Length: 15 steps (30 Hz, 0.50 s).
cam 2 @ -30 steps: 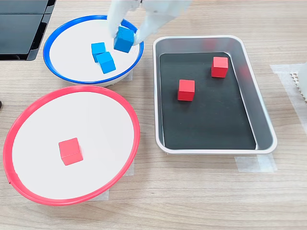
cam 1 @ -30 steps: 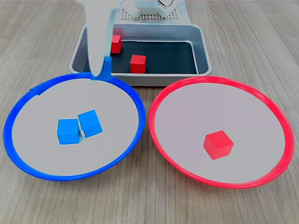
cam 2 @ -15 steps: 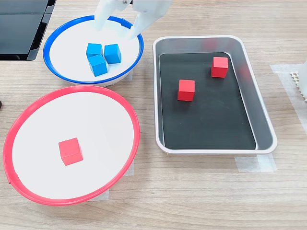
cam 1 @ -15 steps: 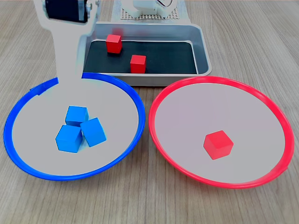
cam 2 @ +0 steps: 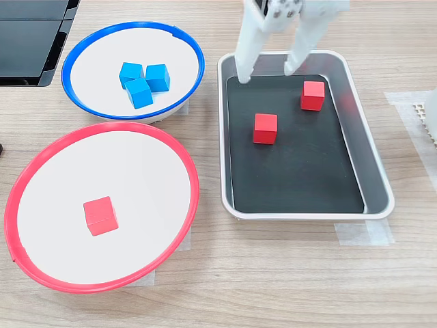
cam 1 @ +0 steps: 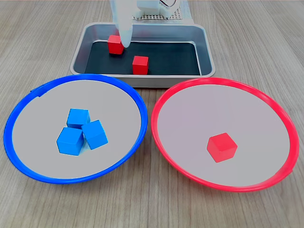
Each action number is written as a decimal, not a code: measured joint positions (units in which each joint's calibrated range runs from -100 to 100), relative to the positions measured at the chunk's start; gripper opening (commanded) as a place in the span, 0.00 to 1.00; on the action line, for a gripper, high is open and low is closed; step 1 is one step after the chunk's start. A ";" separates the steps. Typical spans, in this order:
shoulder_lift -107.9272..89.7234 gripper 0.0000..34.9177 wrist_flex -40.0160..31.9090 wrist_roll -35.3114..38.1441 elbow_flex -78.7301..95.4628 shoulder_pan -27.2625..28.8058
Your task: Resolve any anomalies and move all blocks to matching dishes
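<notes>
The white pincer [cam 2: 268,71] hangs over the far end of the grey metal tray [cam 2: 372,160] in the second exterior view, its two fingers [cam 2: 246,51] spread apart and holding nothing, tips just above the tray's dark floor. In the first exterior view only one pale finger [cam 1: 123,23] shows clearly, blurred, standing in front of the tray's back wall and just beside a red block [cam 1: 114,44]. Two red blocks lie in the tray, apart from each other: one near the pincer [cam 2: 313,95] and one closer to the tray's middle [cam 2: 265,128]. Three blue blocks [cam 1: 80,130] sit bunched together, touching, inside the blue-rimmed plate [cam 1: 28,97], which lies at the first exterior view's left, just in front of the tray. Beside it, rims almost meeting, is the red-rimmed plate [cam 1: 280,114], with a single red block [cam 1: 222,147] resting alone on its pale inside. Everything stands on a light wooden table [cam 1: 152,209]. Strips of clear tape [cam 2: 362,234] show at the tray's near corner in the second exterior view.
</notes>
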 measured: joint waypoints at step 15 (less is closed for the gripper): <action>6.99 0.32 -13.30 -3.66 10.34 -5.40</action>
